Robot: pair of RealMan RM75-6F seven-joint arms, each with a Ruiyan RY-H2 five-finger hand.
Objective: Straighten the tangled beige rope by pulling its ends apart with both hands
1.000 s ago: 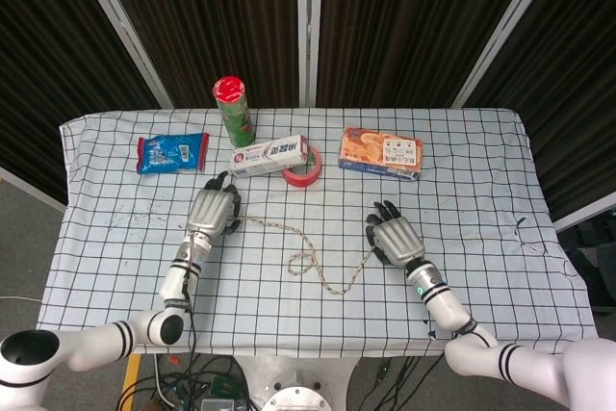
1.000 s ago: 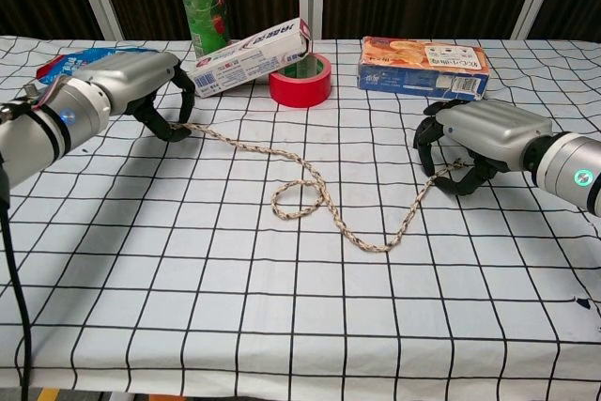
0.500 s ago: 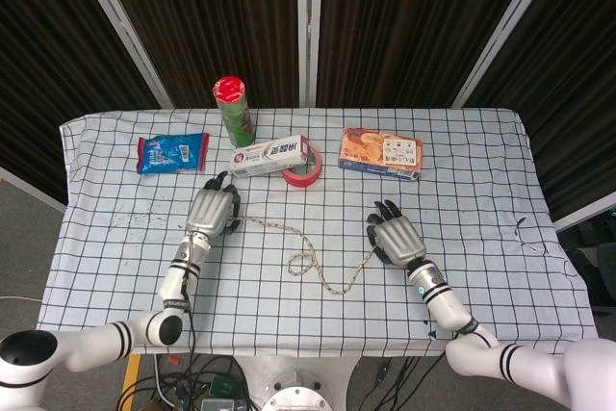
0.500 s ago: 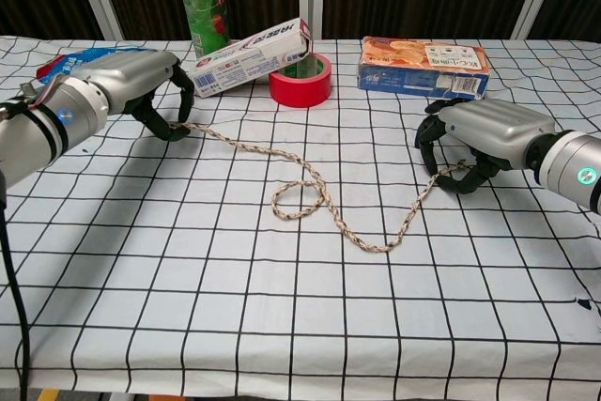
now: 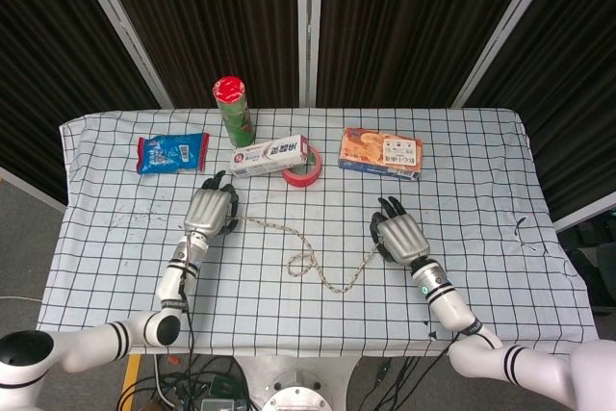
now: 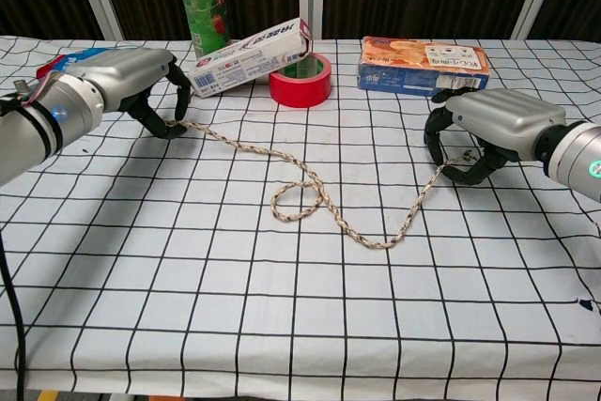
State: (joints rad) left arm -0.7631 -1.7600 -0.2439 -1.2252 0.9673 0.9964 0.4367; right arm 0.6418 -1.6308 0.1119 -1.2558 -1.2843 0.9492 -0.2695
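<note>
The beige rope (image 6: 310,196) (image 5: 306,255) lies on the checked cloth with a small loop in its middle and a bend toward the right. My left hand (image 6: 127,93) (image 5: 211,210) grips the rope's left end, fingers curled over it. My right hand (image 6: 484,129) (image 5: 399,235) holds the right end, fingers curled down around it. The rope runs fairly taut from the left hand to the loop, then sags to a low bend before rising to the right hand.
Behind the rope stand a green can (image 5: 233,111), a toothpaste box (image 6: 254,52) leaning on a red tape roll (image 6: 300,81), an orange box (image 6: 423,63) and a blue packet (image 5: 172,151). The table's front half is bare cloth (image 6: 282,326).
Both hands have moved slightly outward, the right one more. The rope and its loop look much the same.
</note>
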